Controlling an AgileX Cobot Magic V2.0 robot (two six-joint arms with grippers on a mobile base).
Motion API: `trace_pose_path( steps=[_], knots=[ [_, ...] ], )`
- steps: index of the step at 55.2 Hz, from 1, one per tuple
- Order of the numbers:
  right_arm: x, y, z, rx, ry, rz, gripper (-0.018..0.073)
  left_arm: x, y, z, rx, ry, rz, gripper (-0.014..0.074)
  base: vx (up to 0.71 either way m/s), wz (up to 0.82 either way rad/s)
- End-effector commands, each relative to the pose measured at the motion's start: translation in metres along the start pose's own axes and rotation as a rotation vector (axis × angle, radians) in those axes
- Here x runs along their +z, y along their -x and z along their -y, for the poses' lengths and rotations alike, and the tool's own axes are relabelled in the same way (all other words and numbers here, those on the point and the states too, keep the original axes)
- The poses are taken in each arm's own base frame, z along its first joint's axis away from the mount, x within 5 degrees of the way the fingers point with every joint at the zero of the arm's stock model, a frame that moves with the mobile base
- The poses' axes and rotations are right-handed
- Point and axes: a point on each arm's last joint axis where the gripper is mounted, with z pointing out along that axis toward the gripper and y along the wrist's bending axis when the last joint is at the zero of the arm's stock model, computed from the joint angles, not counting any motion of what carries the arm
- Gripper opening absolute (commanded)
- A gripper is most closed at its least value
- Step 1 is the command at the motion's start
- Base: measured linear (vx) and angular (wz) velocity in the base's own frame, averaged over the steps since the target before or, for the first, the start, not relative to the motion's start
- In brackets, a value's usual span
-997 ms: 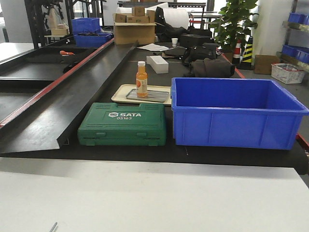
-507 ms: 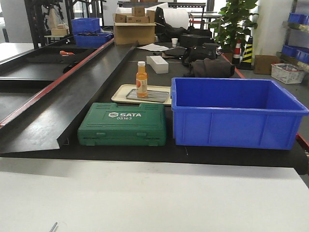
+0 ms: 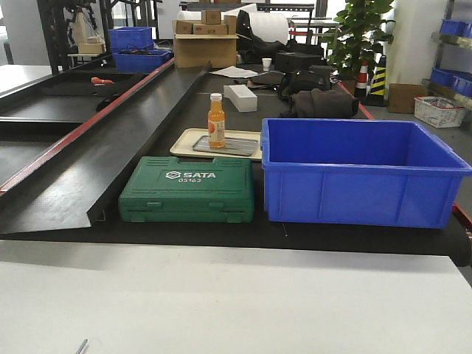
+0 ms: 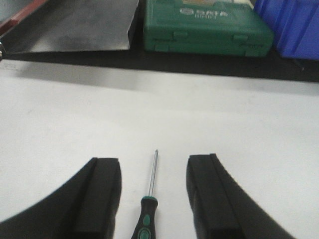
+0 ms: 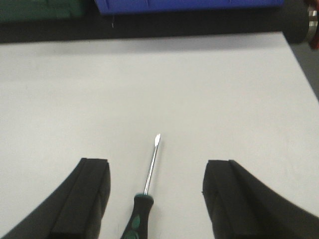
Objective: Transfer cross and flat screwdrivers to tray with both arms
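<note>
Gaping wide and empty over the cross screwdriver (image 4: 148, 199) and flat screwdriver (image 5: 144, 191), left gripper (image 4: 154, 162) and right gripper (image 5: 157, 162) are best closed on handles — not shafts.

From my end I count one cross screwdriver (image 4: 148, 199), one flat screwdriver (image 5: 144, 191), one green toolcase (image 3: 188, 189), one orange bottle (image 3: 216, 122), one big blue bin (image 3: 361, 177).

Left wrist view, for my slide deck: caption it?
Open left claw straddles a green-handled screwdriver lying on the white table, tip toward the green toolcase.
</note>
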Motion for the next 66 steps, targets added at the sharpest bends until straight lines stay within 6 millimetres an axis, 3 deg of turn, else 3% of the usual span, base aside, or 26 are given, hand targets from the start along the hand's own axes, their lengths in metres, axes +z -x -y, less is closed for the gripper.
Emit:
trace_pose_path(
  steps=[1,8,15,25,32,39,48,66],
  knots=[
    [0.000,0.026,-0.003,0.007,-0.005,-0.047,0.0491,0.017,0.026,0.002,0.007,0.005,-0.036,0.0493,0.00,0.00],
    [0.005,0.045,-0.005,0.001,-0.016,-0.155,0.0491,0.061,0.032,0.003,0.017,0.014,-0.280,0.0507,0.00,0.00],
    [0.011,0.056,-0.006,-0.006,-0.016,-0.125,0.0491,0.106,0.030,0.003,0.108,-0.002,-0.521,0.0507,0.00,0.00],
    [0.012,0.059,-0.006,-0.006,-0.012,-0.083,0.0491,0.169,0.016,0.002,0.183,-0.041,-0.781,0.0507,0.00,0.00],
    [0.012,0.058,-0.006,-0.006,-0.012,-0.090,0.0491,0.202,0.003,0.000,0.181,-0.051,-0.906,0.0507,0.00,0.00],
    [0.012,0.058,-0.006,-0.012,-0.015,-0.094,0.0491,0.221,-0.013,-0.002,0.176,-0.053,-0.979,0.0507,0.00,0.00],
    [0.012,0.058,-0.006,-0.012,-0.016,-0.095,0.0491,0.234,-0.020,-0.004,0.182,-0.046,-0.932,0.0507,0.00,0.00],
    [0.011,0.055,-0.006,-0.012,-0.019,-0.126,0.0491,0.242,-0.029,-0.005,0.182,-0.044,-0.938,0.0507,0.00,0.00]
  ],
)
